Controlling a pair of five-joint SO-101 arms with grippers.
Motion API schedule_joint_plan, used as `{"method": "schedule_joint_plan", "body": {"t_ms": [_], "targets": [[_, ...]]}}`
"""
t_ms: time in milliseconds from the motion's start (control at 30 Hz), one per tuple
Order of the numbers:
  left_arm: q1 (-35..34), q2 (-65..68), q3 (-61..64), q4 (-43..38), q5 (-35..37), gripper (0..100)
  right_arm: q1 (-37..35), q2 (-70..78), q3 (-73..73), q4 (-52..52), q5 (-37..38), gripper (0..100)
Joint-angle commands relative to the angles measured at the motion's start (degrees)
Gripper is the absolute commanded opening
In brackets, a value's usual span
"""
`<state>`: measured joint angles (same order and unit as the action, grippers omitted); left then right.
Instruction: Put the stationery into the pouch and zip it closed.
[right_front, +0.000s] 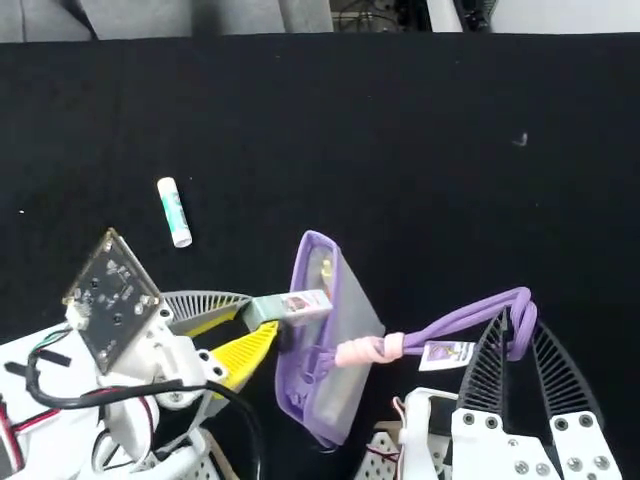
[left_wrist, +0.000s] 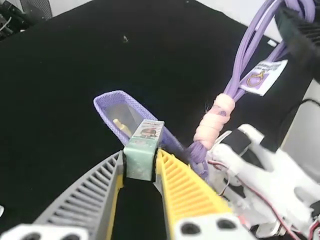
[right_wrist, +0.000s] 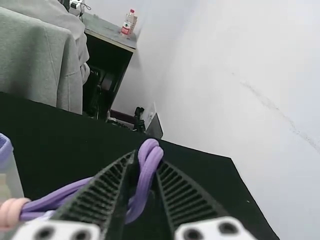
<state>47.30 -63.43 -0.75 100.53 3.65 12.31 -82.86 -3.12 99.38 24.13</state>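
Pouch (right_front: 352, 320), mouth open, between my arms: left gripper (right_front: 262, 316) pinches a green block (right_front: 285, 306) at its rim, right gripper (right_front: 517, 328) clamps its purple cord (right_front: 470, 314). I'd centre the block over the opening before releasing.

print on the hang tag (right_front: 447, 354) and on the green block (left_wrist: 142, 150) is too small to read.

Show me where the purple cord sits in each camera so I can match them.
High view: purple cord runs from the pouch to the right gripper, which is shut on its loop.
Left wrist view: purple cord beside the pouch, running past the paper tag.
Right wrist view: purple cord pinched between the black fingers.
Shared landmark: the pink wrap on the cord.
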Motion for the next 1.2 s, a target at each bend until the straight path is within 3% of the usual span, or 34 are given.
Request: {"method": "schedule_joint_plan", "body": {"t_ms": [0,167,467,867,1033,1167], "targets": [[0.84,0.88,1.45,0.09,-1.58,3,0.53,0.22,-0.84,1.85,-0.44,1.1],[0.66,0.53,1.19,-1.76,-1.58,3,0.53,0.22,-0.84,1.85,-0.44,1.1],[-9.36,1.14,8.4,-8.18,-4.66,3,0.53,0.22,-0.84,1.85,-0.44,1.1],[-9.27,1.23,11.74,-8.0,-9.85,3,0.62,0.22,-0.84,1.85,-0.44,1.1],[-9.19,1.23,11.38,-6.33,-9.58,14,0.62,0.22,-0.75,1.85,-0.53,1.1],[-9.19,1.14,11.12,-6.68,-9.58,14,0.62,0.22,-0.75,1.85,-0.53,1.1]]}}
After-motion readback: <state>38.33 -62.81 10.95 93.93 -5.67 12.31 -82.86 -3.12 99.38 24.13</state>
